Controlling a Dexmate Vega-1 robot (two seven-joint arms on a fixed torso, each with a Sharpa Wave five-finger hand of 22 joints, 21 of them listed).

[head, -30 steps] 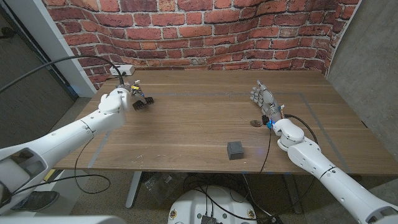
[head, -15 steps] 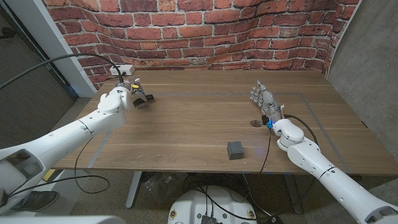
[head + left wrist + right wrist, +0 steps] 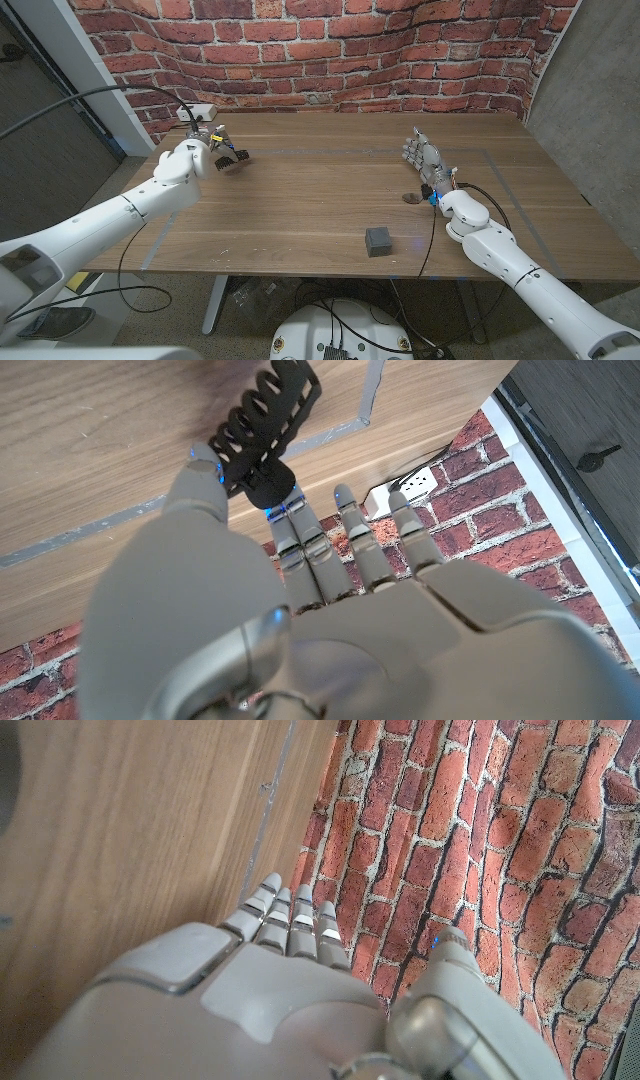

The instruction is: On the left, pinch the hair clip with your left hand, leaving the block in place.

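Black hair clip [image 3: 236, 157] is held at the fingertips of the left hand [image 3: 190, 160], at roughly the ten o'clock position of the wooden table [image 3: 320, 210] as seen from the head view. In that view the clip projects from the hand toward three o'clock, on the side facing the table's centre. Whether it is clear of the wood or touching it cannot be told from the head view. The left wrist view shows the clip [image 3: 262, 435] pinched between the thumb and a finger [image 3: 285, 520] of the left hand [image 3: 290, 630], its toothed jaws extending beyond the fingertips over the wood grain; the remaining fingers lie alongside, extended.

Dark grey block [image 3: 378, 240] sits on the table at about five o'clock, near the front edge, well apart from the clip and the left hand.

Right hand [image 3: 424, 160] stands at about three o'clock, fingers extended and apart, holding nothing; the right wrist view shows the same hand [image 3: 270, 1000] with fingers straight, above the wood. A small dark round mark [image 3: 411, 198] lies on the table just beside it. A white power strip [image 3: 198, 112] rests at the far left corner, beyond the left hand, before the brick wall [image 3: 320, 50].
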